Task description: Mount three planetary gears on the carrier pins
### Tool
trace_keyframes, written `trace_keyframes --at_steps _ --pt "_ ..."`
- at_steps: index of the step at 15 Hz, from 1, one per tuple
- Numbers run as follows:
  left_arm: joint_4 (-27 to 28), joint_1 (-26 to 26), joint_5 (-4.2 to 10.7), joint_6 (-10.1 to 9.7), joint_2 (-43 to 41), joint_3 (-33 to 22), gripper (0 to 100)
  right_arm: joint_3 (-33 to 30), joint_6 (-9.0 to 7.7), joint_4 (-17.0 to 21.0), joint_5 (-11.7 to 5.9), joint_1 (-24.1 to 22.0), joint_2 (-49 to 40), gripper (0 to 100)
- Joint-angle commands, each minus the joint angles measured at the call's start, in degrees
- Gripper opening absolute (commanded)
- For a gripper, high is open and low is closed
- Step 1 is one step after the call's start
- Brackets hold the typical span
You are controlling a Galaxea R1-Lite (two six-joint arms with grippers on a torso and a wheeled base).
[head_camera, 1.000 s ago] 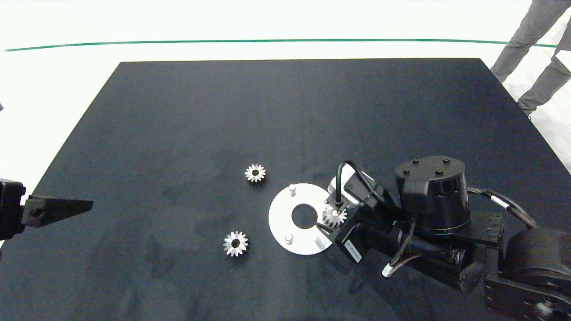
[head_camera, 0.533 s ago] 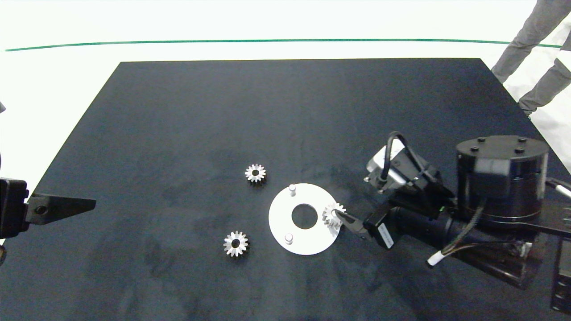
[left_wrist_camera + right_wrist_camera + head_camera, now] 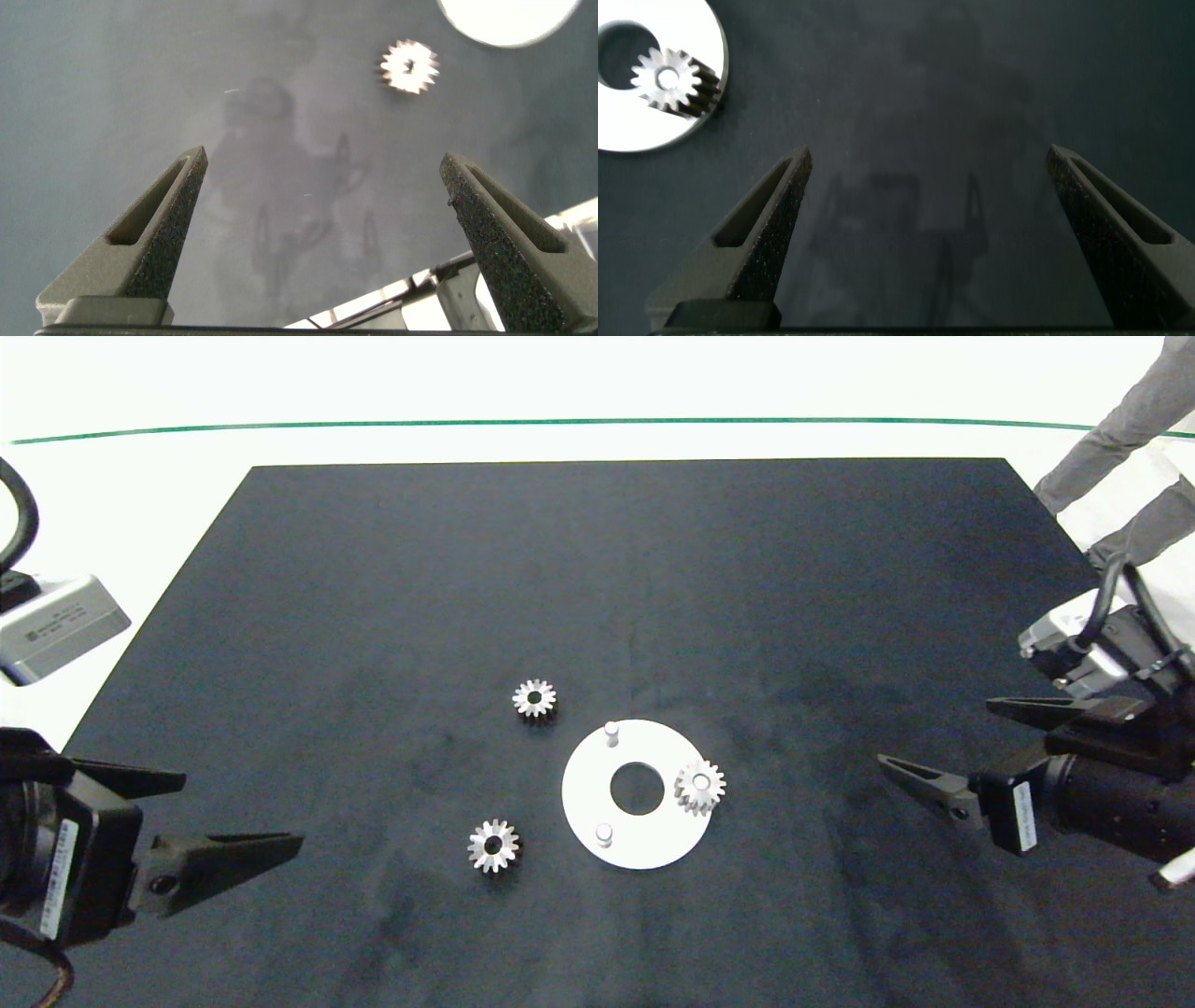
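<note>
The left gripper [image 3: 201,812] sits at the near left of the black table [image 3: 373,569], its two fingers spread wide apart with nothing between them; the left wrist view shows the same, with only bare table between the fingers [image 3: 154,233]. To its right, one loose gear [image 3: 493,846] lies flat on the table, just off the near-left edge of the white disc [image 3: 597,793]. A second loose gear [image 3: 534,698] lies flat farther back, near the disc's far-left edge. The disc lies flat at the centre of the table and carries three upright pins. The far pin [image 3: 611,733] and the near pin [image 3: 604,834] are bare. The third gear [image 3: 699,787] sits on the pin at the disc's right side, its teeth overhanging the disc rim. The right gripper [image 3: 943,747] is well apart from the disc at the right of the table, fingers spread wide and holding nothing. A person's legs [image 3: 1120,448] show beyond the table's far right corner.
</note>
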Motion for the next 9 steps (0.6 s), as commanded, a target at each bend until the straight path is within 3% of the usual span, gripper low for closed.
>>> trace_keyframes --at_steps 1,3,4,6,9 --pt "-5.38 -5.12 2.34 -0.02 -0.13 7.07 100 -4.7 2.66 6.86 0.0 -0.53 -6.07 100" --pt "-18.56 -7.41 5.68 2.09 1.81 17.0 100 -9.18 4.68 11.78 0.0 -0.35 -7.74 100" --pt "-23.31 -8.72 7.09 2.53 3.3 19.55 100 -9.45 4.77 13.36 0.0 -0.35 -8.53 100" --pt "-27.53 -11.36 7.52 2.53 6.29 20.78 100 -10.06 4.77 14.06 0.0 -0.35 -9.32 100" --pt "-27.88 -14.61 7.52 2.53 9.63 20.69 100 -10.33 4.77 14.15 0.0 -0.35 -9.58 100"
